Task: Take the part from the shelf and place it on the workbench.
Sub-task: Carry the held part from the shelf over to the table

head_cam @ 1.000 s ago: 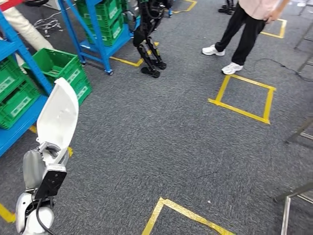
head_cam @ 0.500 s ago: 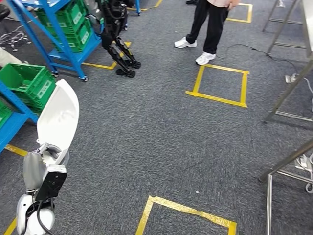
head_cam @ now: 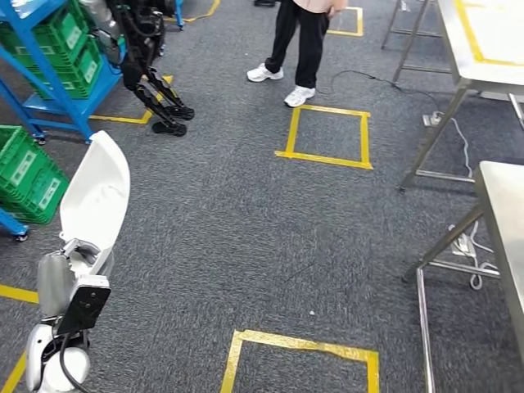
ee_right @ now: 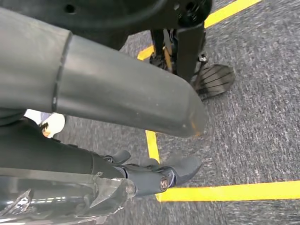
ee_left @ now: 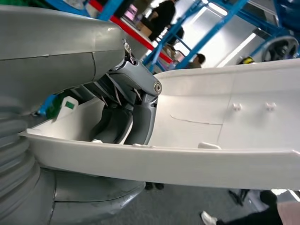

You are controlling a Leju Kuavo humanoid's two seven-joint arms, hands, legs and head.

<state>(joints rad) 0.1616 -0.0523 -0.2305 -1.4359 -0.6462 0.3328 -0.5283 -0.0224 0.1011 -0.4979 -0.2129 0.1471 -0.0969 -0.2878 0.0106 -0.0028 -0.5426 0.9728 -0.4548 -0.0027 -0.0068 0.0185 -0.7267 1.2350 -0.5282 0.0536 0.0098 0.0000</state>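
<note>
The part (head_cam: 96, 192) is a large white curved plastic shell, held upright at the lower left of the head view. My left hand (head_cam: 77, 254) grips its lower end. In the left wrist view the dark fingers (ee_left: 120, 123) lie inside the hollow of the white part (ee_left: 219, 117), with the thumb over its edge. The steel workbench (head_cam: 503, 205) stands at the right edge, well away from the part. My right hand (ee_right: 159, 173) hangs low over the grey carpet with its fingers apart and nothing in it.
A person's legs (head_cam: 300, 33) stand at the top centre. Another robot's dark legs (head_cam: 155, 90) are beside a blue shelf (head_cam: 56, 90) with green crates (head_cam: 24, 172). A second steel table (head_cam: 488, 70) stands at the upper right. Yellow tape squares (head_cam: 324, 155) mark the carpet; cables (head_cam: 463, 241) lie under the bench.
The camera has turned right: shelf and crates slid off to the left, steel tables came in on the right. The white part stays gripped in my left hand.
</note>
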